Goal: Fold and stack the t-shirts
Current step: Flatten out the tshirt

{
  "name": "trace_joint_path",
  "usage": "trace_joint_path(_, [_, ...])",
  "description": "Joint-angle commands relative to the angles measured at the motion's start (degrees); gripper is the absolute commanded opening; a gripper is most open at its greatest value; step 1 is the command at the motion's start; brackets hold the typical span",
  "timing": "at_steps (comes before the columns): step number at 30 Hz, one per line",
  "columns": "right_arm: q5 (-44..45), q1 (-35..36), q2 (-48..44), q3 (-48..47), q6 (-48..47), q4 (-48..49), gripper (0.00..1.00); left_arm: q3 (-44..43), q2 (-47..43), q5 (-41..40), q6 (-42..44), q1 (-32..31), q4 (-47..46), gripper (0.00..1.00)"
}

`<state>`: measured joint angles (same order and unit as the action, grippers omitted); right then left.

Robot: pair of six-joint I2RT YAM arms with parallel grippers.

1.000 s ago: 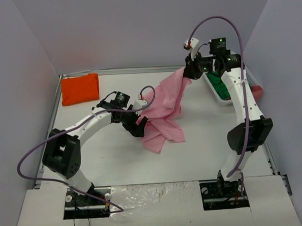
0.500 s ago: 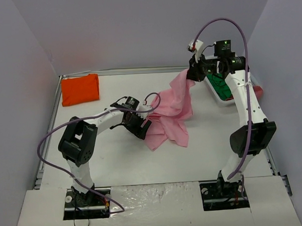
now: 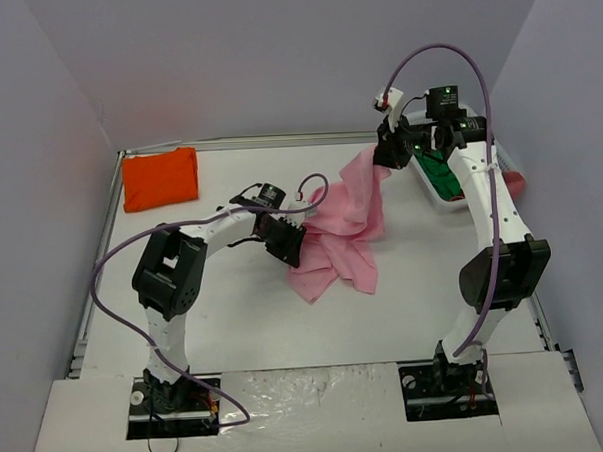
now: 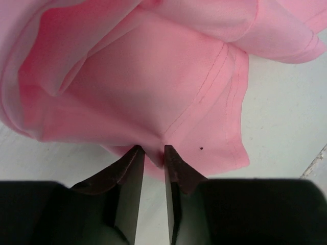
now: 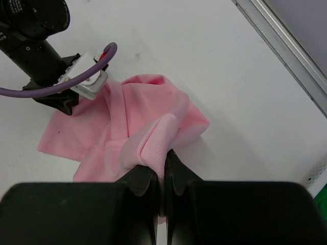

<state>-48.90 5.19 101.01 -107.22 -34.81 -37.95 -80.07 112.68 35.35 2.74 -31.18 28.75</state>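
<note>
Nearest you on the table [image 3: 236, 319], the left arm reaches low and to the right toward the middle of the table, and the left gripper [image 3: 291, 250] sits at the left edge of the pink shirt [image 3: 346, 224]. From the left wrist view, the left gripper [image 4: 152, 151] has its jaws down to a narrow slit, with a stitched edge of the pink shirt [image 4: 153, 76] pinched between the tips and bare table showing through the slit behind them. The lower part of the shirt lies crumpled on the table mid-field, just right of centre. The rest rises up and to the right as a draped sheet to the right gripper [image 3: 386, 154], which hangs above the table toward the far right. On the right wrist view, the right gripper [image 5: 164, 155] is clamped together on a bunched fold of the pink shirt [image 5: 138, 117], and the cloth falls away below it to the table. Just beyond and right of that gripper sits the white basket [image 3: 430, 192] with something green inside. The orange shirt [image 3: 159, 178] lies folded flat in the far left corner, well apart from both grippers.
</note>
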Motion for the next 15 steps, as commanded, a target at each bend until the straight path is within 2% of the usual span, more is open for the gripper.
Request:
trace_joint_path(1, [-1.28,-0.36,-1.43,0.61,-1.14,0.07,0.0,-2.8,0.52,4.46,-0.02,-0.64,2.62,0.2])
trace_joint_path(2, [-1.19,-0.44,-1.17,0.78,-1.23,-0.01,0.0,-2.98,0.61,4.81,0.16,-0.64,2.71,0.14])
trace_joint_path(3, [-1.11,-0.53,-1.17,0.87,-1.31,-0.01,0.0,-3.33,0.69,4.73,0.16,-0.72,2.89,0.03])
trace_joint_path(8, [-0.32,-1.06,-1.17,1.66,-1.75,0.07,0.0,-4.83,-0.44,2.19,1.91,-0.64,5.61,0.02])
trace_joint_path(10, [0.91,-1.41,-1.08,1.57,-1.84,0.07,0.0,-7.02,-2.11,-3.26,3.66,0.32,8.15,0.02])
trace_joint_path(12, [2.14,-2.28,-0.82,0.35,-1.76,0.07,0.0,-9.04,-4.82,-7.29,4.46,2.34,9.12,0.02])
trace_joint_path(15, [3.03,-4.21,0.94,-3.85,0.0,-0.01,0.0,-15.62,-8.43,-13.18,5.69,9.45,10.79,0.02])
